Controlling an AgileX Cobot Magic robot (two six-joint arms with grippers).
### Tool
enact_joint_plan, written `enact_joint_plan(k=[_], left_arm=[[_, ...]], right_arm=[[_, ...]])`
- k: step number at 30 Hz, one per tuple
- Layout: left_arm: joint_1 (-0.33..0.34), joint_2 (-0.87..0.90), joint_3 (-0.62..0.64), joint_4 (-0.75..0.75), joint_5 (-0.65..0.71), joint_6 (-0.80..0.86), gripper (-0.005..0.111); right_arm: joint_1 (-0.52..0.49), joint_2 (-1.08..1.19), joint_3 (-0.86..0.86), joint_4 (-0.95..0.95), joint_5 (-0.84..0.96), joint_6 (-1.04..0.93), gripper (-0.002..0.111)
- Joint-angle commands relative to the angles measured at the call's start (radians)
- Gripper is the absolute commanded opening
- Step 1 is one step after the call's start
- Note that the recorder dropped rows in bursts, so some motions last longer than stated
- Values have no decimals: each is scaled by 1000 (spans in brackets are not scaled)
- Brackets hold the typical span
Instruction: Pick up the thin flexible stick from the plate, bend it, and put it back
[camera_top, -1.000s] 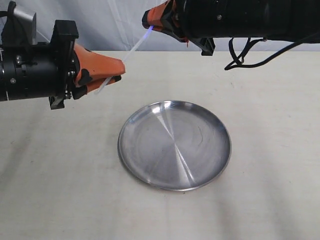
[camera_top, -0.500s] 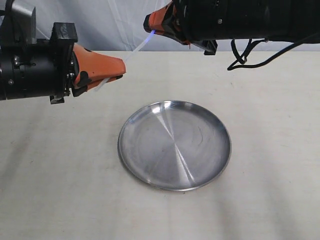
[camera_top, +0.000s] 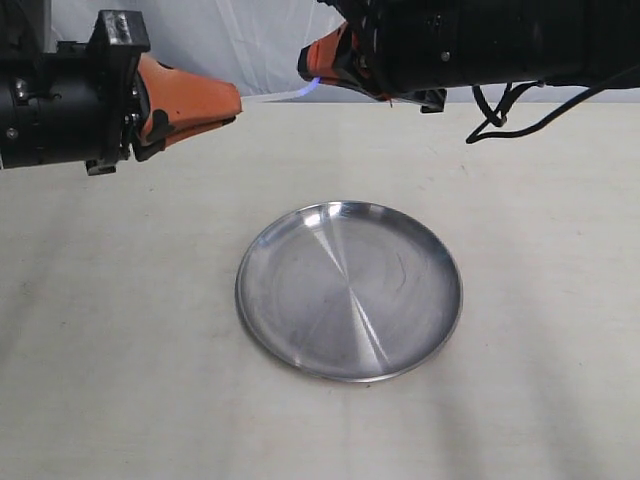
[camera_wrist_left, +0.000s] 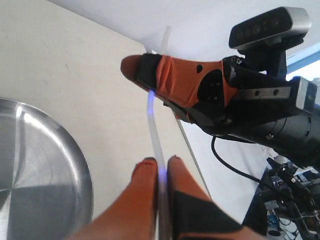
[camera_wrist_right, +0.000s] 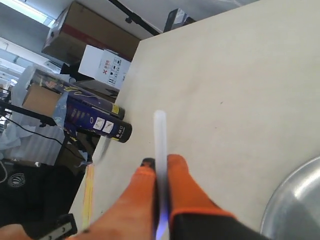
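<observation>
The thin flexible stick hangs in the air between both grippers, slightly bent, with a blue glow where each one pinches it. My left gripper is shut on one end, and its orange tip is up at the left behind the plate. My right gripper is shut on the stick near its other end, and a short length pokes out past the fingertips. In the exterior view the right gripper is at the top centre. The plate lies empty on the table below.
The beige tabletop spreads around the plate. A white backdrop hangs behind the table. Cardboard and blue boxes stand beyond the table's edge in the right wrist view. A black cable dangles from the right arm.
The left gripper has risen and the right gripper has dropped slightly and shifted right. The stick between them has gone from steeply slanted to nearly level.
</observation>
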Motion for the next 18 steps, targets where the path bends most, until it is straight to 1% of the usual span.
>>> enact_joint_plan(k=[1, 10, 13, 14, 16, 18], left_arm=[[3, -9, -21, -35, -74, 0, 0], [3, -9, -23, -35, -110, 0, 0], [3, -9, -23, -35, -150, -5, 0], [3, -9, -23, -35, -180, -12, 0], [3, -9, -23, -35, -190, -12, 0], [3, -9, -23, -35, -209, -12, 0]], right_arm=[[0, -10, 2, -56, 67, -7, -1], [12, -10, 2, -40, 66, -7, -1], [52, -10, 2, -3, 29, -14, -1], [87, -10, 2, -3, -28, -13, -1], [133, -10, 2, -1, -105, -13, -1], [164, -10, 2, 3, -114, -16, -1]])
